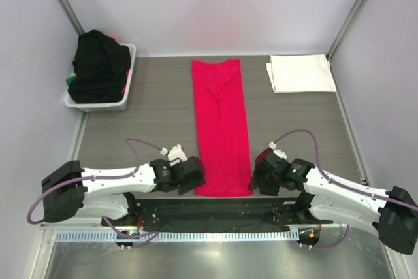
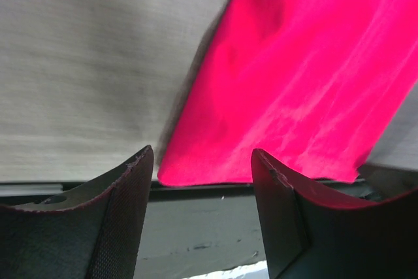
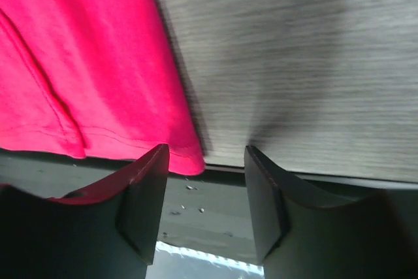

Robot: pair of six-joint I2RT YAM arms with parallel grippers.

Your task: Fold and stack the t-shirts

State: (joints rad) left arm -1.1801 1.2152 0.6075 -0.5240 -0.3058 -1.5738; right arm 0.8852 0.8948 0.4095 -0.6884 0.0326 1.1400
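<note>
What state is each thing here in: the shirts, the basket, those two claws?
red shirt: folded into a long strip, lying flat.
white shirt: folded in a neat rectangle.
basket: heaped full.
black clothes: unfolded, piled in the basket.
left gripper: open, at the strip's near left corner.
right gripper: open, at its near right corner.

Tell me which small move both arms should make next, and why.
Probably close both on the near corners of the red t-shirt. It lies in a long strip; the left gripper and right gripper stand open, one at each near corner, holding nothing.
</note>
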